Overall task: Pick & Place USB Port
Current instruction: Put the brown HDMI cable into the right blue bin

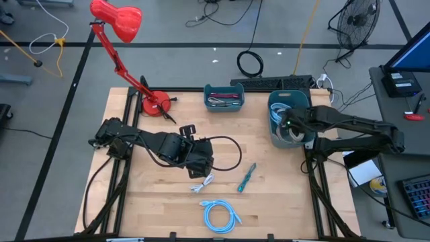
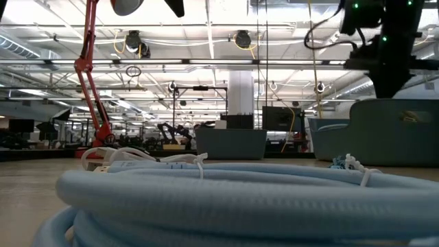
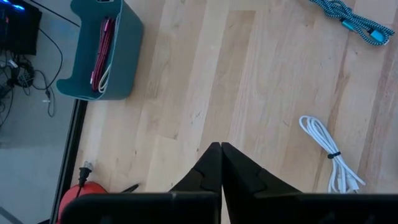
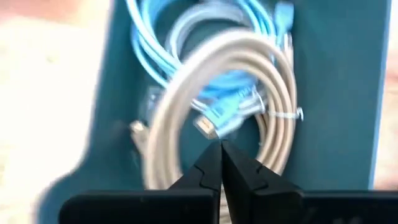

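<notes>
My left gripper [image 1: 201, 166] [image 3: 221, 147] is shut and empty above the middle of the table. A bundled white cable [image 1: 203, 183] [image 3: 329, 155] lies flat just nearer the near edge, and a teal braided cable [image 1: 245, 177] [image 3: 349, 15] lies to its right. A coiled light-blue cable [image 1: 220, 216] [image 2: 219, 199] rests near the near edge. My right gripper [image 1: 285, 124] [image 4: 221, 145] is shut and hovers over the large teal bin [image 1: 300, 102] [image 4: 336, 74]. That bin holds a beige coil [image 4: 273, 93] and blue cables [image 4: 155, 43].
A small teal bin [image 1: 224, 97] [image 3: 118, 56] with red and white cables stands at the far edge. A red desk lamp [image 1: 121, 20] [image 2: 89, 68] has its base [image 1: 154, 104] on the far left corner. Bare wood lies between the bins and the loose cables.
</notes>
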